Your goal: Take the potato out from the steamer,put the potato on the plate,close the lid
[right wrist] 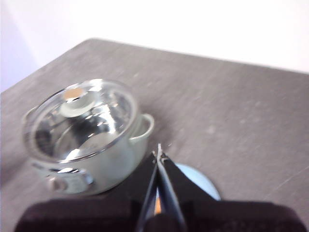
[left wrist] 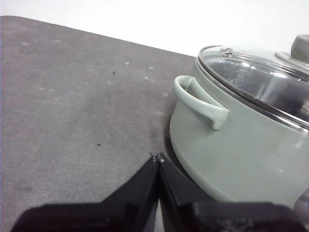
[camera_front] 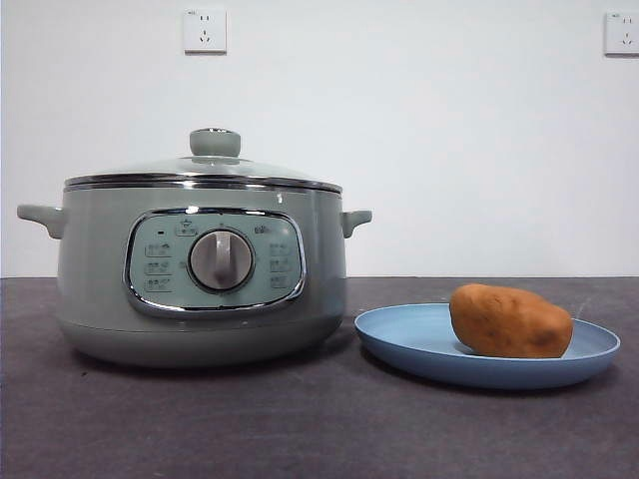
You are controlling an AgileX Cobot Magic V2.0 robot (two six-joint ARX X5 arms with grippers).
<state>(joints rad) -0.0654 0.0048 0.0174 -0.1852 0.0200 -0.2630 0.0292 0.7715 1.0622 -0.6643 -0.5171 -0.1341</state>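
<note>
Now the potato (camera_front: 510,320) lies on the blue plate (camera_front: 409,344), which rests on the dark table (camera_front: 200,419) just beside the green steamer (camera_front: 200,284), and the glass lid (camera_front: 205,168) sits closed on the steamer. Both the left pincer (left wrist: 157,158) and the right pincer (right wrist: 159,153) are pressed together and hold nothing, each above the table and apart from these things.
</note>
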